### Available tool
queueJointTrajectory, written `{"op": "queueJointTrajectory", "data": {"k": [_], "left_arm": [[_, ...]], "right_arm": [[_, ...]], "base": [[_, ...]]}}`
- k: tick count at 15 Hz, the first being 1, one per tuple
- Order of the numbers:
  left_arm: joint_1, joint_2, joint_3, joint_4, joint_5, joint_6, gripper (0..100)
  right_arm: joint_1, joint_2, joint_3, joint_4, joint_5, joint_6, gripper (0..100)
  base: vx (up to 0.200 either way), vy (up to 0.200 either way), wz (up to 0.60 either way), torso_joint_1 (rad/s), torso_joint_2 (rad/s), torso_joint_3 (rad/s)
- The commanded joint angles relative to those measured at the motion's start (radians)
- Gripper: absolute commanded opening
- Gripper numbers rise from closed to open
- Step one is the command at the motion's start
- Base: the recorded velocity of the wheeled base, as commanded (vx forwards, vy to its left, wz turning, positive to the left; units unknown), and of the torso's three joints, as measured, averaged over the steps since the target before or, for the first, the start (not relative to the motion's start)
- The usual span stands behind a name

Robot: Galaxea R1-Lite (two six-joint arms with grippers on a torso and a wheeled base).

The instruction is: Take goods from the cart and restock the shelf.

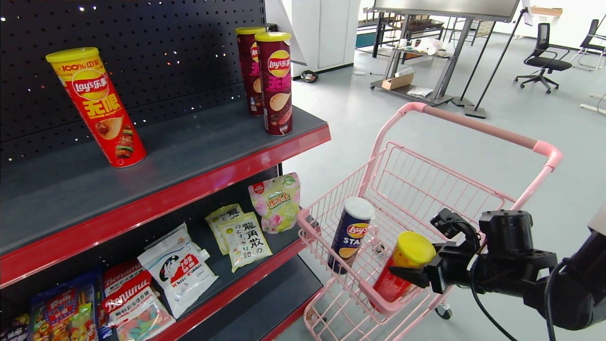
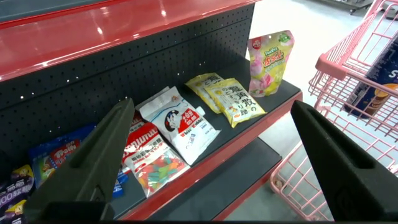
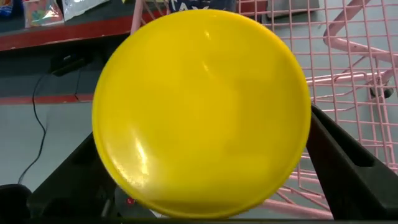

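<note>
The yellow lid (image 3: 202, 112) sits close under the right wrist camera, capping the red can (image 1: 395, 279), which leans in the near corner of the pink cart (image 1: 307, 232). The right gripper (image 3: 205, 180) is spread wide with a finger on either side of the can's top; it has nothing clamped. The main risk seems to be the grip itself: the can is tilted and smooth, so fingers closing off-centre or catching only the lid could let it slip or twist back into the wire. A lift that drags sideways could also knock the blue can (image 1: 350, 234) just beside it, or snag the cart's rim and roll the cart away. Well apart, the top shelf (image 1: 189, 142) has room between its cans. The left gripper (image 2: 211, 102) hangs wide open and empty before the lower shelf's snack bags (image 2: 180, 124).
</note>
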Motion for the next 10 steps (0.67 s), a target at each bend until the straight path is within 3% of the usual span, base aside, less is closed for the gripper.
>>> {"op": "queueJointTrajectory", "data": {"k": [1, 7, 8, 10], "left_arm": [[0.000, 0.000, 0.000, 0.000, 0.000, 0.000, 100], [0.000, 0.000, 0.000, 0.000, 0.000, 0.000, 100], [0.000, 0.000, 0.000, 0.000, 0.000, 0.000, 100], [0.000, 0.000, 0.000, 0.000, 0.000, 0.000, 100]], "right_arm": [[0.002, 0.018, -0.010, 0.003, 0.000, 0.000, 100], [0.026, 0.029, -0.029, 0.000, 0.000, 0.017, 100], [0.026, 0.038, -0.032, -0.002, 0.002, 0.017, 0], [0.028, 0.045, -0.029, -0.011, 0.002, 0.019, 0]], "base": [[0.000, 0.000, 0.00, 0.000, 0.00, 0.000], [0.000, 0.000, 0.00, 0.000, 0.00, 0.000], [0.000, 0.000, 0.00, 0.000, 0.00, 0.000], [0.000, 0.000, 0.00, 0.000, 0.00, 0.000]]}}
